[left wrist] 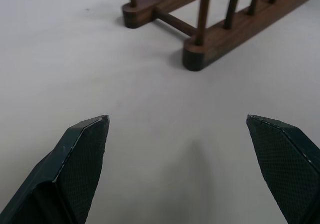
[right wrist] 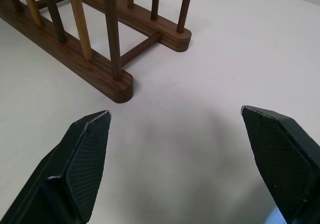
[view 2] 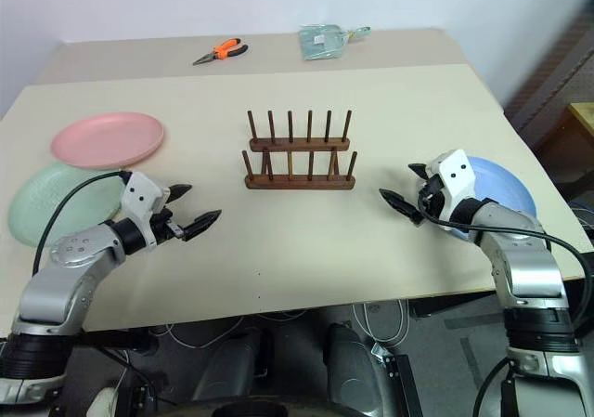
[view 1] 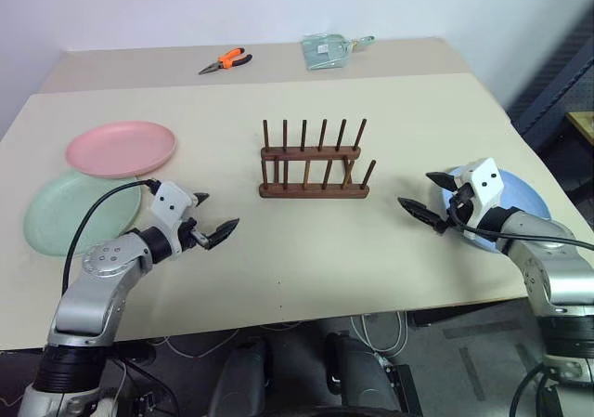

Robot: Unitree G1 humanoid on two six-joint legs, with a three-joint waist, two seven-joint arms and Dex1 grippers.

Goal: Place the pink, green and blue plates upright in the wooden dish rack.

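The beige table [view 1: 306, 250] spreads out before me. On my left lie the green plate [view 1: 56, 217] and the pink plate [view 1: 121, 148], the pink one overlapping the green one's far edge. The blue plate [view 2: 506, 189] lies flat on my right, partly under my right arm. The wooden dish rack [view 1: 314, 162] stands between them, holding no plates. My left gripper [view 1: 215, 222] and right gripper [view 1: 425, 203] hover with jaws wide apart, holding nothing. Orange pliers [view 1: 225, 60] lie at the far edge.

Empty wooden dish rack [view 1: 314, 162] between open hands
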